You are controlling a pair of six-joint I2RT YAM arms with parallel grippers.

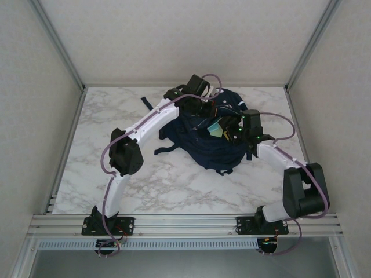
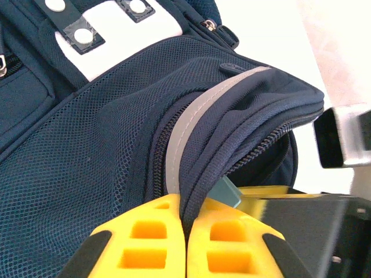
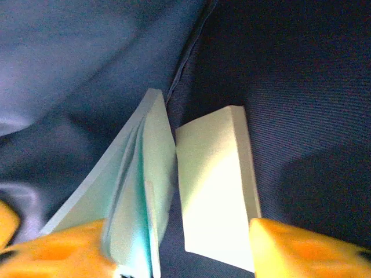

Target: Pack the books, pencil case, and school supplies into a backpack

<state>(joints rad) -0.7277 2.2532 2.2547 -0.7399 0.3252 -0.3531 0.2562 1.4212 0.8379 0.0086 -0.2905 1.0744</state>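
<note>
Top external: shows the navy backpack lying mid-way on the marble table, long axis roughly far to near, black straps trailing off to the left. Shows both arms bent over its far half, wrists and cables covering most of the mouth, so that just a teal corner of the light-blue pad peeks out between them. Places the left gripper at the far rim and the right gripper dipping into the opening from the right.

Left wrist: gives what the overhead cannot. Shows yellow fingers pressed together, clamped on the backpack's zippered rim beside a grey band, with a mesh pocket to the left. Catches the right arm's black housing crowding the lower right corner.

Right wrist: looks inside the bag, dark lining all round. Shows 2 orange fingers spread apart on either side of the pad. Shows the pad standing on edge, leaves fanned, long edges running away from the fingers and deeper in. Shows a pale slab just beside it on the right, likewise on edge; cannot tell whether it belongs to the same pad.
</note>
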